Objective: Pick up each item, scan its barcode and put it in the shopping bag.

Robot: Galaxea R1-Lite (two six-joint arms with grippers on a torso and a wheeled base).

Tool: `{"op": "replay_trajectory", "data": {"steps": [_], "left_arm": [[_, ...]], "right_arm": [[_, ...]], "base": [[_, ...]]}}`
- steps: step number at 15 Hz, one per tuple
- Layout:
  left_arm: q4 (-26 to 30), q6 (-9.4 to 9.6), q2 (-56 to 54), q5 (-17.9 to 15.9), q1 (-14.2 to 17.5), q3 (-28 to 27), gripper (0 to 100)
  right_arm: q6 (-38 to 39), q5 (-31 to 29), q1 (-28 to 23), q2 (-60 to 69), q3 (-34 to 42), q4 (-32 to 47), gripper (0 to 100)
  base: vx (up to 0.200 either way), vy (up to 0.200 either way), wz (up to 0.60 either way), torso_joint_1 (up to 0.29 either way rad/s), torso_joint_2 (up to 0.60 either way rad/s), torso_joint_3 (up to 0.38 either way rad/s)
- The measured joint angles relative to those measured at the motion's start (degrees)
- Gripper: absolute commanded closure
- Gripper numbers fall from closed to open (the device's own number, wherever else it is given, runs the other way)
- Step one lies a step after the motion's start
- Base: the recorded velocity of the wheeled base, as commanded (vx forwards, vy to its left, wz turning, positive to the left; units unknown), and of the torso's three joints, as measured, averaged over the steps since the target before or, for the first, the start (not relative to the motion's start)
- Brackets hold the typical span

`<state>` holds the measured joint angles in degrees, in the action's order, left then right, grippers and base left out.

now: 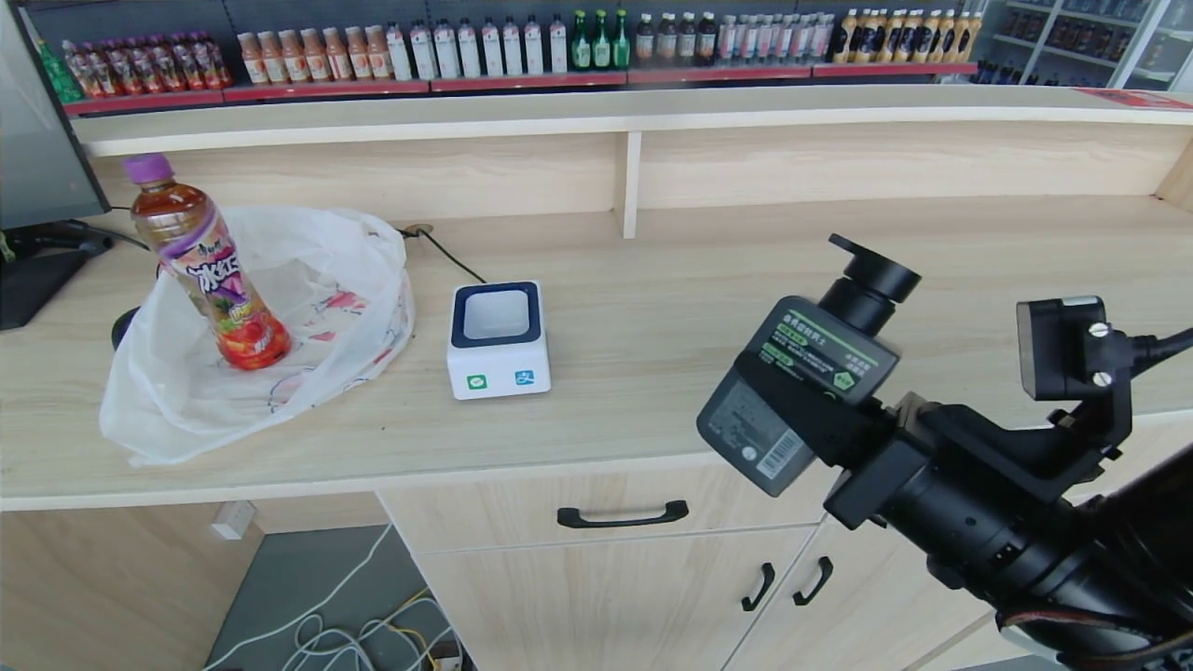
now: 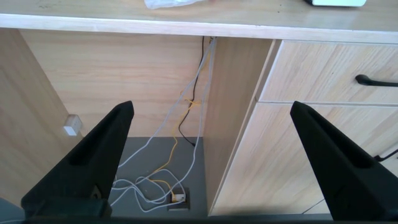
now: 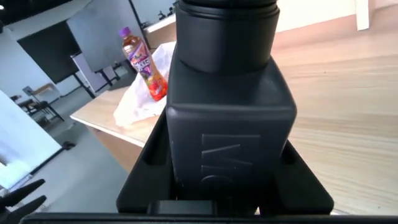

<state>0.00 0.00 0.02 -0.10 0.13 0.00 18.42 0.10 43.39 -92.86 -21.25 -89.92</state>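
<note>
A dark grey square bottle (image 1: pixel 802 391) with a black cap and a barcode label is held tilted over the counter's front right edge, with my right gripper (image 1: pixel 843 447) shut on it. The right wrist view has that bottle (image 3: pixel 230 124) between the fingers (image 3: pixel 146 171). A white scanner (image 1: pixel 497 340) with a blue-rimmed window sits mid-counter. To its left a purple-capped tea bottle (image 1: pixel 210 270) stands upright in the white shopping bag (image 1: pixel 326 345). My left gripper (image 2: pixel 211 155) hangs open in front of the counter, facing the cabinet front.
A monitor (image 1: pixel 37 140) stands at the far left of the counter (image 1: pixel 652 280). Behind is a raised wooden ledge and a shelf of drinks (image 1: pixel 559 47). Drawers with black handles (image 1: pixel 623 515) are under the counter; loose cables (image 2: pixel 168 180) lie on the floor.
</note>
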Motion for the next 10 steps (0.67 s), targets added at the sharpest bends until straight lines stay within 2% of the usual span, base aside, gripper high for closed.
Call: {"op": "replay_trajectory", "data": {"steps": [3,5,8,10], "left_arm": [[0.0,0.0,0.0,0.0,0.0,0.0,0],[0.0,0.05,0.0,0.0,0.0,0.0,0],[0.0,0.11,0.0,0.0,0.0,0.0,0],[0.0,0.11,0.0,0.0,0.0,0.0,0]], "right_arm": [[-10.5,-0.1,-1.0,-0.6,-0.4,0.0,100],[-12.9,-2.9,-2.2,-1.0,0.5,0.0,100],[-18.6,-4.2,-6.0,-1.2,1.4,0.0,100],[-26.2,-4.3,-8.6,-1.0,0.9,0.0,100]], "base": [[0.0,0.0,0.0,0.0,0.0,0.0],[0.0,0.0,0.0,0.0,0.0,0.0],[0.0,0.0,0.0,0.0,0.0,0.0],[0.0,0.0,0.0,0.0,0.0,0.0]]}}
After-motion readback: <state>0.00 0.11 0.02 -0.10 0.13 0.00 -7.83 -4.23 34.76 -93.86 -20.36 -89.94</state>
